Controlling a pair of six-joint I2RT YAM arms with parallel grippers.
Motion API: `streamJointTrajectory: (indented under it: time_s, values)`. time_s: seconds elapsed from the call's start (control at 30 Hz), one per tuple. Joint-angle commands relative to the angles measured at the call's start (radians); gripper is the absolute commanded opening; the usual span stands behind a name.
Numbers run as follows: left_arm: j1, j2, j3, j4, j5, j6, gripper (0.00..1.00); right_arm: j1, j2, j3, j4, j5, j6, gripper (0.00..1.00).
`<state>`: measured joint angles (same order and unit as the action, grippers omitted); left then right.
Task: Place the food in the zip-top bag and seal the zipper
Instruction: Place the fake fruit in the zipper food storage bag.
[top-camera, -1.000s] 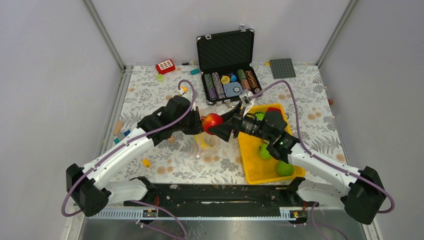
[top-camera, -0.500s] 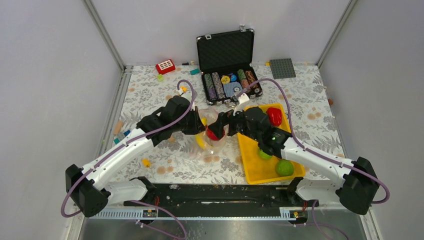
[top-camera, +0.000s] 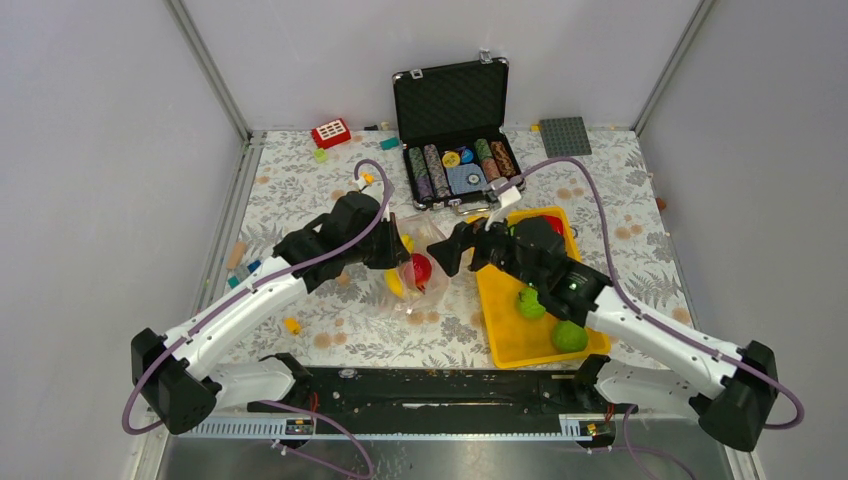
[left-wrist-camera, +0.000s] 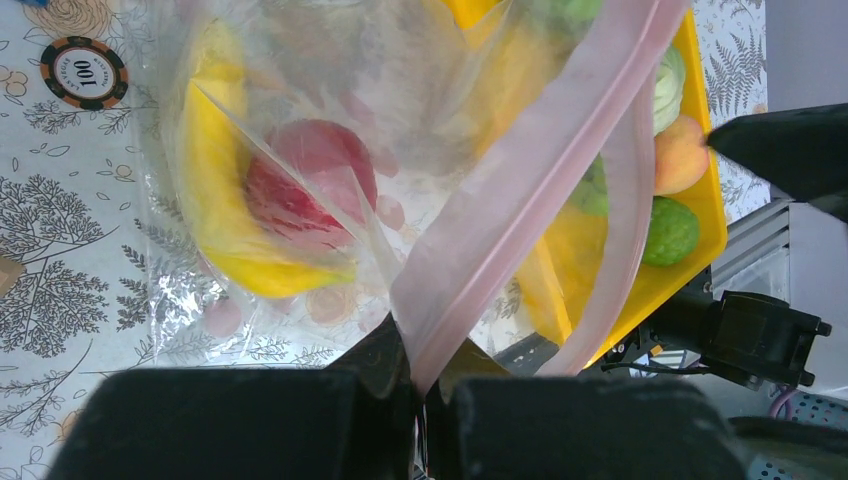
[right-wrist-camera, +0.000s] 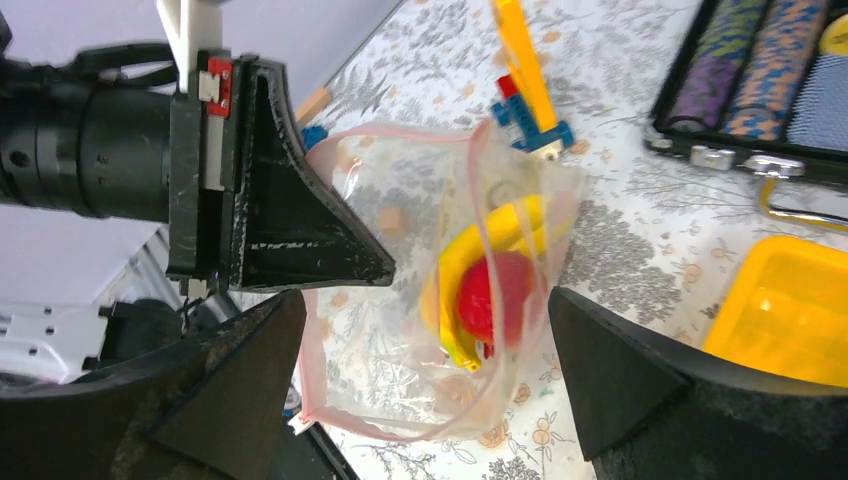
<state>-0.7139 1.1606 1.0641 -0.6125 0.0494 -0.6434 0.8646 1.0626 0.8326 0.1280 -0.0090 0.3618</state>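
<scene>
Zip-top bag (left-wrist-camera: 330, 90) mouth gapes, left claw (left-wrist-camera: 419, 372) pinching zipper (left-wrist-camera: 520, 190).

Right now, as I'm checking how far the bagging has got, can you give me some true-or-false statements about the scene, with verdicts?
1. The red fruit lies inside the zip-top bag. True.
2. The right gripper grips the banana. False: it is open and empty; the banana lies in the bag.
3. The left gripper pinches the zipper. True.
4. The yellow tray holds no food. False: green fruit and a peach sit in it.
</scene>
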Motion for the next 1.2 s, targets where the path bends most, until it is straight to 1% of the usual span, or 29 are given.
streamJointTrajectory:
  time_s: [0.0,0.1,0.2,0.27,0.33,0.5,0.7,0.8,1.0,1.17]
  values:
    - [0.008,0.005,0.013,0.033,-0.005,0.014,0.0,0.007,-0.086,0.001,-0.133,0.229,0.047,0.99]
    - [0.012,0.013,0.017,0.034,-0.001,0.019,0.0,0.005,-0.095,0.036,-0.335,0.412,0.125,1.0]
    - [0.016,0.02,0.022,0.036,0.006,0.026,0.0,-0.013,-0.076,0.06,-0.538,0.523,0.245,1.0]
    - [0.016,0.023,0.025,0.036,0.011,0.029,0.0,-0.051,-0.062,0.052,-0.641,0.525,0.312,1.0]
    - [0.017,0.024,0.024,0.037,0.014,0.031,0.0,-0.083,-0.051,0.031,-0.735,0.501,0.331,1.0]
    - [0.018,0.031,0.022,0.037,0.018,0.033,0.0,-0.086,-0.039,-0.019,-0.9,0.55,0.418,1.0]
    - [0.019,0.037,0.025,0.037,0.027,0.034,0.0,-0.097,0.008,-0.093,-0.894,0.547,0.488,1.0]
    - [0.021,0.035,0.02,0.037,0.025,0.033,0.0,-0.105,0.05,-0.112,-0.839,0.539,0.479,1.0]
    - [0.021,0.029,0.014,0.037,0.028,0.028,0.0,-0.143,0.13,-0.15,-0.741,0.544,0.512,1.0]
    - [0.022,0.019,0.01,0.037,0.027,0.028,0.0,-0.16,0.177,-0.181,-0.686,0.544,0.525,1.0]
